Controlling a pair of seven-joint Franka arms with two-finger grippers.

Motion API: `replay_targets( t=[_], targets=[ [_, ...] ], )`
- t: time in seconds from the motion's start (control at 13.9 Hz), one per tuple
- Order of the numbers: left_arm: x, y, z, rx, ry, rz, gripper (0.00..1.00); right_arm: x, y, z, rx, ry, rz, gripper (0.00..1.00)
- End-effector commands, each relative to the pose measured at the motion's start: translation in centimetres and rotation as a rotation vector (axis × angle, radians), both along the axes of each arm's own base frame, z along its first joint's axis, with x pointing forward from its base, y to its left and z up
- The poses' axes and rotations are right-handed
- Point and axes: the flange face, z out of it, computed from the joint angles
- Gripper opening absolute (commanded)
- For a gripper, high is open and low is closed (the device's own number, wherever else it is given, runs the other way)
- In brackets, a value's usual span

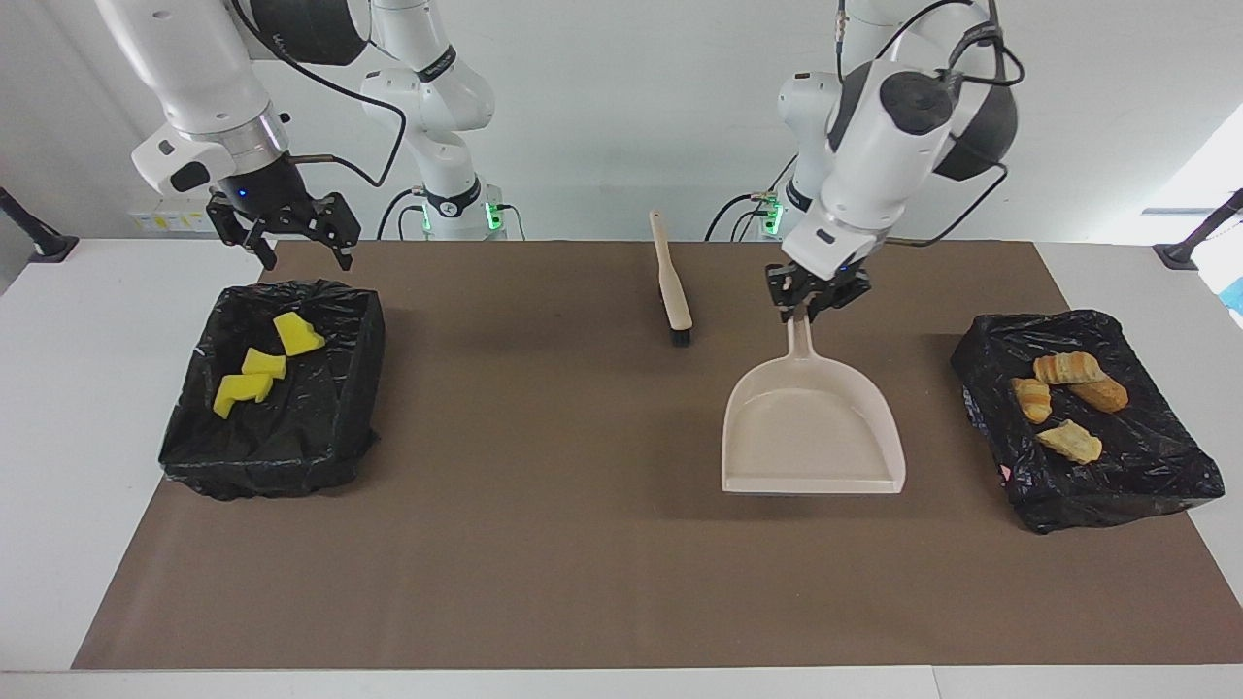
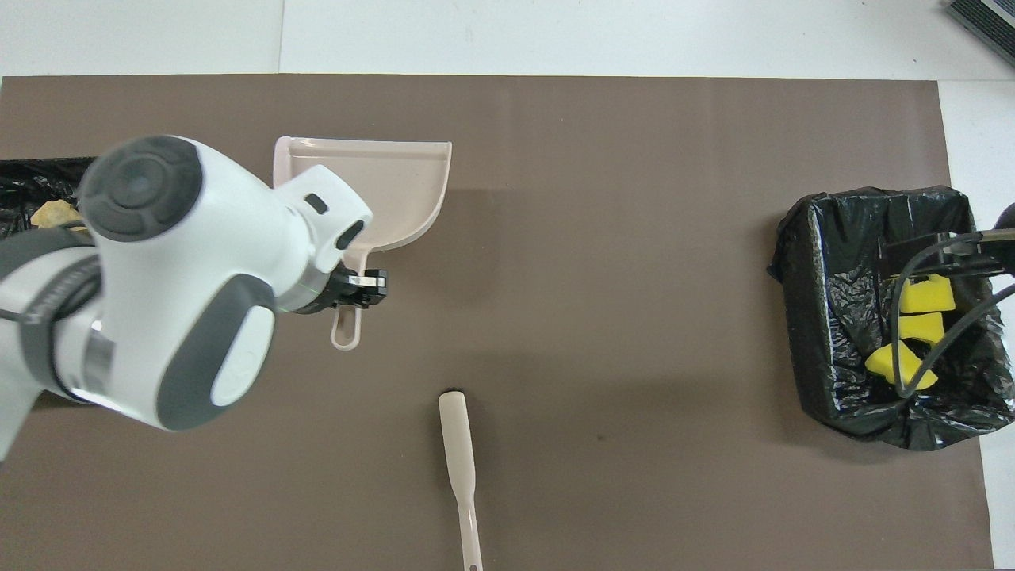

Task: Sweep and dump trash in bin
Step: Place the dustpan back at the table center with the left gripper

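My left gripper (image 1: 812, 303) is shut on the handle of the pale pink dustpan (image 1: 811, 427), which is held level and empty well above the mat, mouth away from the robots. From above, the dustpan (image 2: 373, 186) shows past the left arm, with the left gripper (image 2: 358, 287) on its handle. Three yellow chunks of trash (image 1: 260, 374) lie in the black-lined bin (image 1: 320, 437) at the right arm's end. Several golden-brown pieces of trash (image 1: 1068, 408) lie in the other bin (image 1: 1136, 485). My right gripper (image 1: 301, 254) hangs open over the yellow bin's rim.
A wooden brush (image 1: 672, 282) lies on the brown mat (image 1: 583, 544) near the robots, bristles pointing away from them; in the overhead view the brush (image 2: 460, 460) is at bottom centre. The left arm hides most of the bread bin (image 2: 32, 170) from above.
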Motion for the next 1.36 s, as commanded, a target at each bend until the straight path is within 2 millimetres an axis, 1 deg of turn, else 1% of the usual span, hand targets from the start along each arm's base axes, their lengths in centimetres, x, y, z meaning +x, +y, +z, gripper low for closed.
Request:
replay_targets(
  t=[0.0, 0.07, 0.14, 0.22, 0.29, 0.36, 0.57, 0.72, 0.79, 0.86, 0.93, 1.08, 1.15, 1.22, 1.29],
  targets=[
    [-1.9, -6.0, -5.7, -0.016, 0.004, 0.042, 0.00, -0.5, 0.1, -0.1, 0.002, 0.003, -0.016, 1.00],
    [-2.8, -7.1, -7.1, -0.016, 0.002, 0.038, 0.00, -0.5, 0.1, -0.1, 0.002, 0.003, -0.016, 1.00],
    [-4.2, -8.3, -8.9, -0.018, -0.005, -0.002, 0.00, -0.5, 0.1, -0.1, 0.002, 0.003, -0.016, 1.00],
    [-4.7, -8.6, -10.3, -0.023, -0.015, -0.013, 0.00, -0.5, 0.2, -0.1, 0.002, 0.003, -0.015, 1.00],
    [-5.1, -8.4, -10.9, -0.023, -0.018, -0.019, 0.00, -0.5, 0.2, -0.1, 0.002, 0.003, -0.015, 1.00],
    [-5.1, -8.4, -10.8, -0.024, -0.019, -0.024, 0.00, -0.5, 0.2, -0.1, 0.002, 0.003, -0.015, 1.00],
    [-5.2, -8.1, -12.1, -0.014, -0.007, -0.066, 0.00, -0.5, 0.1, -0.1, 0.002, 0.003, -0.016, 1.00],
    [-4.7, -7.8, -11.9, -0.013, -0.005, -0.051, 0.00, -0.5, 0.2, -0.1, 0.002, 0.003, -0.015, 1.00],
    [-4.5, -7.5, -11.8, -0.014, -0.002, -0.038, 0.46, -0.5, 0.1, -0.1, 0.002, 0.003, -0.016, 1.00],
    [-4.3, -7.3, -11.5, -0.018, -0.009, -0.048, 0.99, -0.5, 0.1, -0.1, 0.002, 0.003, -0.016, 1.00],
    [-3.8, -6.9, -10.3, -0.022, -0.015, -0.038, 1.00, -0.5, 0.1, -0.1, 0.002, 0.003, -0.016, 1.00],
    [-1.9, -4.6, -7.6, -0.008, 0.006, -0.007, 1.00, -0.5, 0.2, -0.1, 0.002, 0.003, -0.015, 1.00],
    [-1.2, -3.0, -6.1, 0.004, 0.015, -0.014, 1.00, -0.5, 0.1, -0.1, 0.002, 0.003, -0.016, 1.00],
    [-0.3, -0.1, -4.2, 0.002, 0.013, -0.029, 1.00, -0.5, 0.2, -0.1, 0.002, 0.003, -0.015, 1.00],
    [0.1, 3.1, -1.8, -0.006, -0.004, -0.058, 1.00, -0.5, 0.1, -0.1, 0.002, 0.003, -0.016, 1.00]
  ],
)
